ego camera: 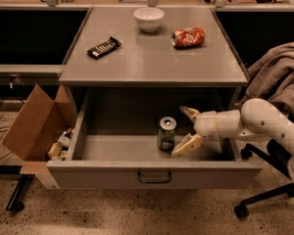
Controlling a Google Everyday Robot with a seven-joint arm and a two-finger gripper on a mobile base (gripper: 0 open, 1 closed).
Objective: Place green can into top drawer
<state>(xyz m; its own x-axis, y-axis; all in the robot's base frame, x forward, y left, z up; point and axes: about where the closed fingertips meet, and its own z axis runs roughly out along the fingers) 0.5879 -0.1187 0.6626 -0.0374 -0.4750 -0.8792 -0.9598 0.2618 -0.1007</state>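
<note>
green can (166,133) upright in open top drawer (98,174), below the counter (152,58) front edge.
gripper (187,129) just right of the green can; fingers (187,145) spread apart, gripping nothing.

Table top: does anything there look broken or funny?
Yes, the red-orange can lies on its side, crushed. The green can stands upright in the top drawer, gripper open beside it.

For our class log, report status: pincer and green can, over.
Pincer open, inside top drawer, just right of green can. Can upright on drawer floor. Nothing blocking the pincer's way out.
</note>
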